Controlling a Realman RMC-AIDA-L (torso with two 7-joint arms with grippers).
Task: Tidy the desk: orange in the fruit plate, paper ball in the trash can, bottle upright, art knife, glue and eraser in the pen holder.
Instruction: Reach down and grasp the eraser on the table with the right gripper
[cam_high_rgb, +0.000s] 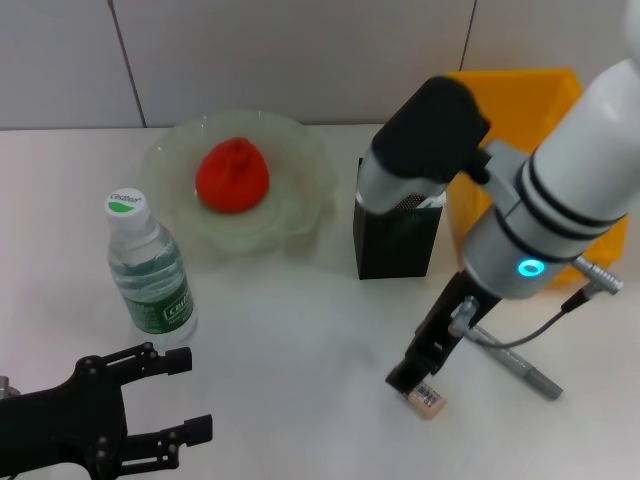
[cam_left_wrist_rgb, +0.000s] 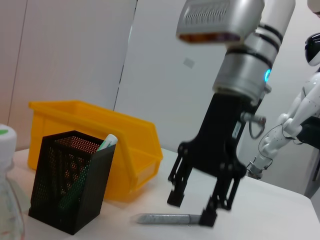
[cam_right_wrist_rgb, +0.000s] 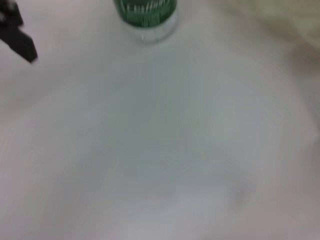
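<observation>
Head view: right pincer (cam_high_rgb: 418, 385) is pointing down at the counter (cam_high_rgb: 300, 350), fingers spread, straddling nothing yet. The eraser (cam_high_rgb: 426, 399) is lying just below and slightly toward the robot from its tips, touching or nearly touching one finger; can't tell whether there's contact. Its long axis is running roughly across the finger gap, so I'm judging the pincer needs a small shift toward the robot before closing. A grey pen-like thing (cam_high_rgb: 520, 368), likely the art knife, is lying just to the pincer's right, well inside its working room. The pen holder (cam_high_rgb: 397, 238) is standing beyond the pincer with the trash can (cam_high_rgb: 520, 100) behind it; open counter between. The right arm is clearly nearer. Left pincer (cam_high_rgb: 165, 400) is idling, spread, far to the left, near the upright bottle (cam_high_rgb: 150, 270). The orange (cam_high_rgb: 232, 175) is sitting in the fruit plate (cam_high_rgb: 300, 150).
</observation>
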